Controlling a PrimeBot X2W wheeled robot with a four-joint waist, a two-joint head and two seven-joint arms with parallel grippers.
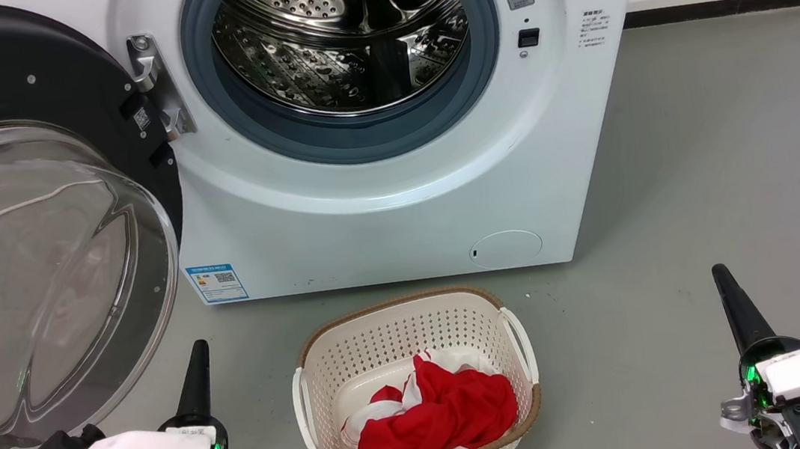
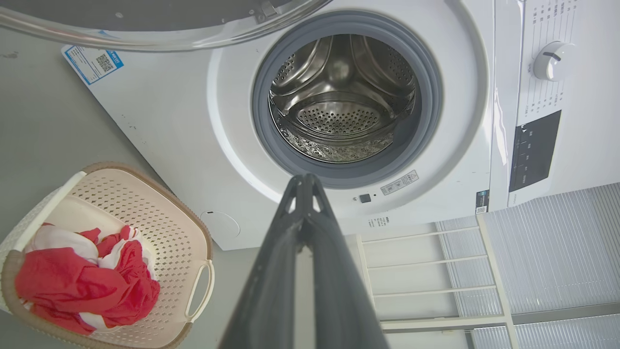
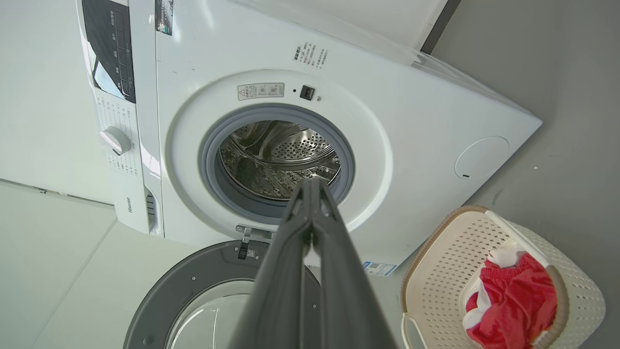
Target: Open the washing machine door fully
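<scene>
The washing machine door [image 1: 33,244] hangs wide open at the left of the washing machine [image 1: 384,219] — if any swing remains, the left fingers [image 1: 196,387], pressed together and empty like the right fingers [image 1: 741,310], should nudge its black rim gently, not the glass.

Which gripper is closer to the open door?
The left gripper, beside the glass bowl of the washing machine door; the right gripper sits on the far side of the laundry basket.
</scene>
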